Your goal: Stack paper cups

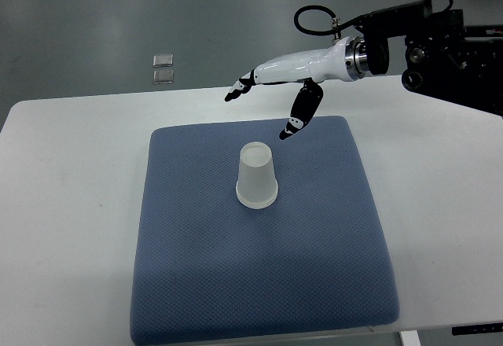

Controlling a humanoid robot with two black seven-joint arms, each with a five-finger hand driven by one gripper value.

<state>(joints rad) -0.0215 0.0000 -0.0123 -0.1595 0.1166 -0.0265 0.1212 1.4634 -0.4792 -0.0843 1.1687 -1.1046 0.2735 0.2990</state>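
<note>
Blue mat (pixel 259 283) carries upturned paper cup (pixel 257 176); right hand (pixel 275 94) above, fingers spread, empty.

White table (pixel 71 204), smooth top, spans the frame; far edge runs across the upper part, grey floor (pixel 118 16) beyond it. Blue textured mat (pixel 259 283) lies flat on the table, roughly central, reaching close to the near edge, rounded corners. One paper cup (pixel 257 176) stands upside down on the mat, toward its far half. Table bare either side of the mat.
</note>
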